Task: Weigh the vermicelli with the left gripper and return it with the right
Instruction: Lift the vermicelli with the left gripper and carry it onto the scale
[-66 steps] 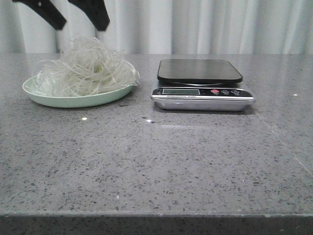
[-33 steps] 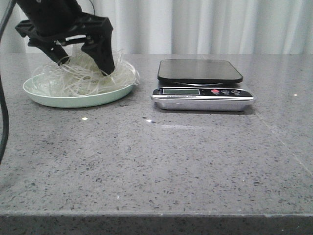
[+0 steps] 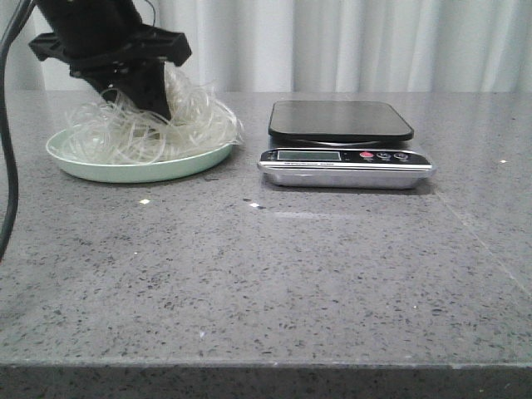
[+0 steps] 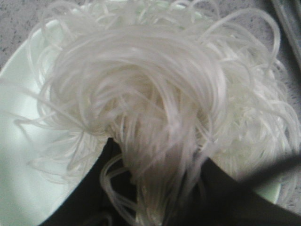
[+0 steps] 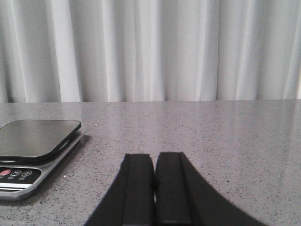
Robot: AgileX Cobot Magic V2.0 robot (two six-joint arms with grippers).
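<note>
Showing the left tool (image 3: 148,106) lowered into the vermicelli (image 3: 158,125), black fingers (image 4: 101,188) drawn in on either side of a bundle of strands that runs down between them in the left wrist view; closed on that bundle, not fully together. Vermicelli heaped as a loose whitish tangle on the pale green plate (image 3: 125,170), resting at the left of the grey speckled counter (image 3: 274,274), strands spilling over the plate's right rim toward the scale. Plate flat on the counter, its pale surface (image 4: 19,155) bare on one side of the heap in the left wrist view.

Kitchen scale (image 3: 342,154) standing just right of the plate and apart from it: dark platform (image 3: 340,120) on top, bare; silver front strip with a display (image 3: 308,155), a red button and two dark buttons facing the front camera. Display reading too small to tell.

Right tool (image 5: 154,188) seen only from its own wrist camera, fingers pressed together with nothing between them, held above bare counter with the scale (image 5: 33,155) off to one side. Pleated white curtain (image 3: 349,41) hanging behind the counter.
</note>
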